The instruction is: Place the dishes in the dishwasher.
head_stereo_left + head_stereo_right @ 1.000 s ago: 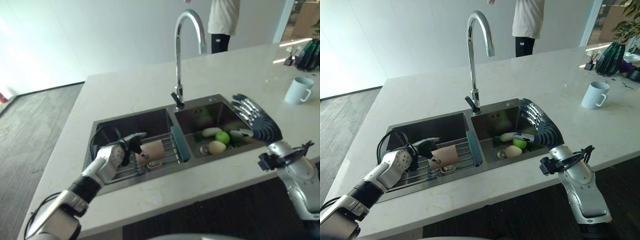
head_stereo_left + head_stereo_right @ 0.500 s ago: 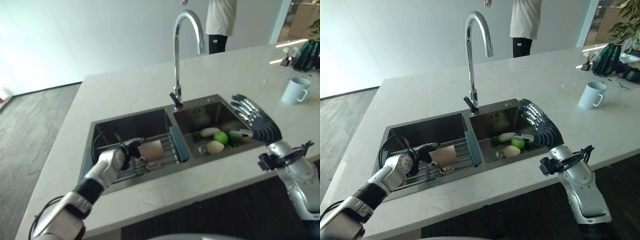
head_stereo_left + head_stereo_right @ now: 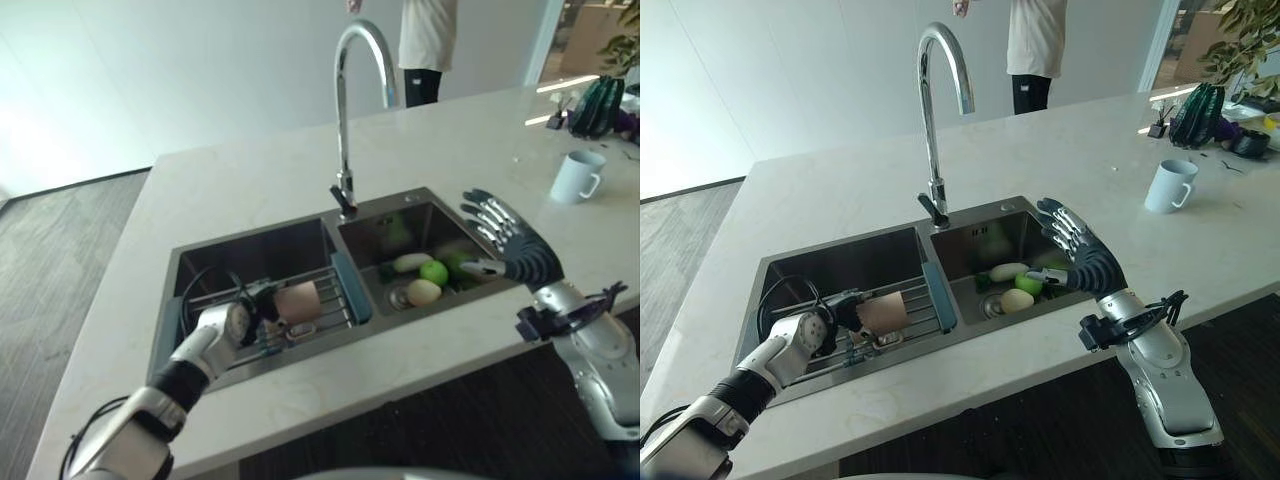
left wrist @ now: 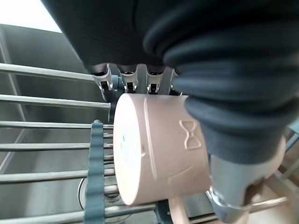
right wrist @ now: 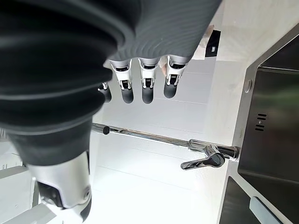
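My left hand point(image 3: 805, 335) is open at the pink cup point(image 4: 159, 149) lying on the rack point(image 3: 330, 300) in the left sink basin; I don't have it gripped yet. Next I should close my fingers on it. My right hand point(image 3: 1085, 262) hovers open over the right basin

Both eye views looked down from the head at the sink point(image 3: 300, 250) (nearly the same scene); wrist views sat very close, the left at a cup point(image 4: 159, 149), the right toward the tap point(image 5: 205, 156).
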`<state>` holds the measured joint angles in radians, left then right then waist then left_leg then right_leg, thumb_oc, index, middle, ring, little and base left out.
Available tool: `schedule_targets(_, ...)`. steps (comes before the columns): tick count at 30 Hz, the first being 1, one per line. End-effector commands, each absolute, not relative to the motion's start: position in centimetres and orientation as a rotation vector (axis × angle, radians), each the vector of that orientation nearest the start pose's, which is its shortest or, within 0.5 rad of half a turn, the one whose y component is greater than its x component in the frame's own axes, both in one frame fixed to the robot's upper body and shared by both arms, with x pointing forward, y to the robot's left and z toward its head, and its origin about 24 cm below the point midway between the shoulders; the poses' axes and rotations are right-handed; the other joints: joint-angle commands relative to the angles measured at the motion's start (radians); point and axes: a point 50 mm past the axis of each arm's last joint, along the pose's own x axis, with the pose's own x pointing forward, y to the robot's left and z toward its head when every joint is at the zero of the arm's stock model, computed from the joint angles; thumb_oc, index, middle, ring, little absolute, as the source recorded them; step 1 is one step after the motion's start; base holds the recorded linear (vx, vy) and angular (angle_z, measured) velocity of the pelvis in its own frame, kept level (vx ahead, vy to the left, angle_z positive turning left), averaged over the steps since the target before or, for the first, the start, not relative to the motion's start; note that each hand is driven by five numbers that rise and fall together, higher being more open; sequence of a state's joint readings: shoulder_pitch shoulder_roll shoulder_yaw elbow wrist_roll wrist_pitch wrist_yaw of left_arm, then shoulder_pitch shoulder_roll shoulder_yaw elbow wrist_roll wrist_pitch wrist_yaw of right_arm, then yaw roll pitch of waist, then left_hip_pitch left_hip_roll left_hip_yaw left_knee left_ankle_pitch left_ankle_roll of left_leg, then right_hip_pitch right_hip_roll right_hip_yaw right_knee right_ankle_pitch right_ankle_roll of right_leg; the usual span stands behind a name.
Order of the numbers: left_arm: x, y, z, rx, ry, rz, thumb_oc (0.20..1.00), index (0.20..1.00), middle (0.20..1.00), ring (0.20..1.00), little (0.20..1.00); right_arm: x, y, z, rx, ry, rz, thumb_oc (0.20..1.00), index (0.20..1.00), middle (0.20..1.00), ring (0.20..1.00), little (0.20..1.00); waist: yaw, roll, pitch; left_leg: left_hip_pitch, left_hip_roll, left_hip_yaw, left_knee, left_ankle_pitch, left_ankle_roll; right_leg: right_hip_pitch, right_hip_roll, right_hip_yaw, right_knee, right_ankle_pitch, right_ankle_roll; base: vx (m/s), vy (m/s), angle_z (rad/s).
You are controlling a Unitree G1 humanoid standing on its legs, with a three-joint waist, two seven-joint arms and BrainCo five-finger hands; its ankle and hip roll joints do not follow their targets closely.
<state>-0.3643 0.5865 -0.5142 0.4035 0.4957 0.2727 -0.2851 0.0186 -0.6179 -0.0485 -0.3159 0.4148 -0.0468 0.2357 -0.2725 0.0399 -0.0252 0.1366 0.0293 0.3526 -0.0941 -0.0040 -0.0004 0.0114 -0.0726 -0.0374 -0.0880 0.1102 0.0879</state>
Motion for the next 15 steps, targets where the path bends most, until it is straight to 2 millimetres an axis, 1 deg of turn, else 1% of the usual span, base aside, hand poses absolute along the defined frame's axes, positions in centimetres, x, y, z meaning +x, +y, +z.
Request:
schedule_targets(1, 31.4, 21.5, 2.7, 1.343, 0.441, -0.384, 1.000, 1.000, 1.000, 1.000, 1.000, 24.2, -21.1, 17.0, -0.242, -0.422, 0.373, 1.000, 1.000, 1.000, 1.000, 1.000, -0.013, 0.005, -0.004, 0.019, 0.014, -0.033, 0.007, -0.003, -0.012, 0.035, 0.005, 0.035, 0.011, -0.022, 0.061, 0.02, 0.011, -0.04)
schedule_targets(6, 31.4, 21.3, 2.4, 1.355, 0.437, -0.375, 1.000, 1.000, 1.000, 1.000, 1.000, 24.2, -21.1, 17.0, -0.245, -0.425, 0.378, 1.000, 1.000, 1.000, 1.000, 1.000, -0.015, 0.003, -0.004, 0.018, 0.013, -0.029, 0.007, -0.003, -0.010, 0.033, 0.005, 0.038, 0.012, -0.023, 0.061, 0.01, 0.010, -0.03)
schedule_targets(15, 31.0, 21.8, 1.6, 1.361, 0.475, -0.361, 1.000, 1.000, 1.000, 1.000, 1.000, 24.0, -21.1, 17.1, -0.255, -0.422, 0.382, 1.000, 1.000, 1.000, 1.000, 1.000, -0.018, 0.000, -0.004, 0.021, 0.011, -0.028, 0.007, -0.006, -0.008, 0.033, 0.005, 0.041, 0.013, -0.026, 0.061, 0.00, 0.000, 0.00)
